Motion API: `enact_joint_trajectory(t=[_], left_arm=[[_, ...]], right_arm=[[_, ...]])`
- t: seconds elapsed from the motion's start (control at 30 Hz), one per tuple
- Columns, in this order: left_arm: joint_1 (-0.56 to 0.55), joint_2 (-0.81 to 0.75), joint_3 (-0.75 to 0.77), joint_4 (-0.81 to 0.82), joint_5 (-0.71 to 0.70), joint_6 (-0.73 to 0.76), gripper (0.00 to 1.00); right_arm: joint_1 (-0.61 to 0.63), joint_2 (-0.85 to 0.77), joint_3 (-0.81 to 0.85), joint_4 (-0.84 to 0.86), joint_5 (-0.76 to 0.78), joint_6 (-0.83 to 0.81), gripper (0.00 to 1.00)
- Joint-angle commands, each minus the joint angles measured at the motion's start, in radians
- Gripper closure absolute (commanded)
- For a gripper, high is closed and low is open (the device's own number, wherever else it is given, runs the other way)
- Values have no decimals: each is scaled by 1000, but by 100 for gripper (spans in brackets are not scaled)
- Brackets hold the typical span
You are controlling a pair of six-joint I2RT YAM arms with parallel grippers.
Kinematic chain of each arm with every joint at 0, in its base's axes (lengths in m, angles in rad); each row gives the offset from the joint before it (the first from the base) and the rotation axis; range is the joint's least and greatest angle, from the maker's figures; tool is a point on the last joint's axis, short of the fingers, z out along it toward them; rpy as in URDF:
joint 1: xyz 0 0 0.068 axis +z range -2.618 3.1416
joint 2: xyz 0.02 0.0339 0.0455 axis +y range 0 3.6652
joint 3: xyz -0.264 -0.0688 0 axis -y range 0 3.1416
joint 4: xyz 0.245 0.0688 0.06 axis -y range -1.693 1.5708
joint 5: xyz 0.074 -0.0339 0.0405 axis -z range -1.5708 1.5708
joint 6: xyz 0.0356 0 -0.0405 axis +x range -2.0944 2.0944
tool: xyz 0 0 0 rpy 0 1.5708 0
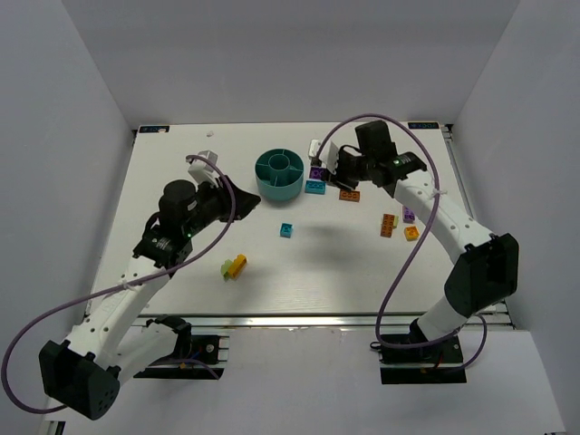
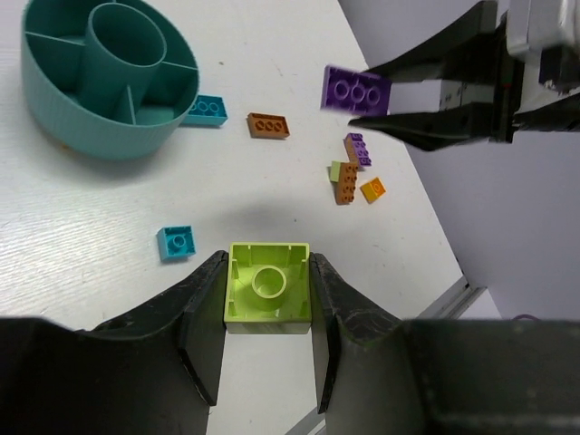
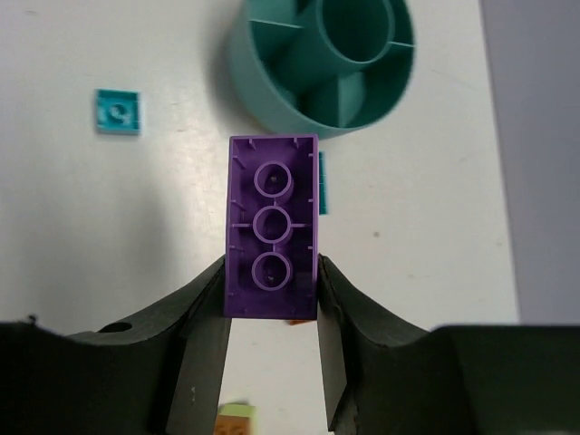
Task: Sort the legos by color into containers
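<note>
My left gripper (image 2: 268, 265) is clamped on a lime green square plastic brick (image 2: 268, 294), left of the round teal divided plastic bowl (image 1: 276, 188) near the desk's far edge. Right gripper (image 3: 272, 270) pinches a purple rectangular plastic brick (image 3: 272, 195) just right of that bowl.

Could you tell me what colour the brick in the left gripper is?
The brick is lime green, clearest in the left wrist view, inside the left gripper.

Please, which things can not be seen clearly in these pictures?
1. Top view: the left gripper hides the lime brick it holds.
2. Right wrist view: the purple brick covers most of a teal brick.
3. Right wrist view: the upper edge cuts off part of the bowl.
</note>
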Motion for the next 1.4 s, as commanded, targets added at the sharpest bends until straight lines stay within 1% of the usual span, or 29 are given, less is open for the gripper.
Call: enact_joint_trajectory(t=[0.0, 0.17, 0.3, 0.43, 0.6, 0.87, 1.03, 1.23, 1.37], left_arm=[[6, -50, -5, -78, -68, -3, 100], [8, -101, -30, -111, -111, -6, 100], [8, -130, -30, -155, -137, 6, 100], [6, -173, -57, -166, -160, 8, 100], [9, -199, -82, -176, -177, 1, 100], [9, -216, -90, -187, -195, 0, 100], [9, -214, -110, -178, -203, -11, 100], [9, -205, -125, -167, -206, -14, 100], [9, -196, -128, -167, -205, -6, 100]], right_arm=[[-1, 35, 98, -29, 91, -103, 100], [-1, 98, 173, -57, 153, -166, 100], [-3, 177, 254, -94, 180, -197, 100], [-1, 251, 368, -128, 206, -226, 100], [-3, 328, 414, -134, 226, -232, 100], [11, 457, 503, -86, 261, -221, 100], [43, 588, 613, -42, 315, -221, 100], [64, 655, 638, 21, 361, -250, 100], [74, 679, 649, 38, 374, -273, 84]])
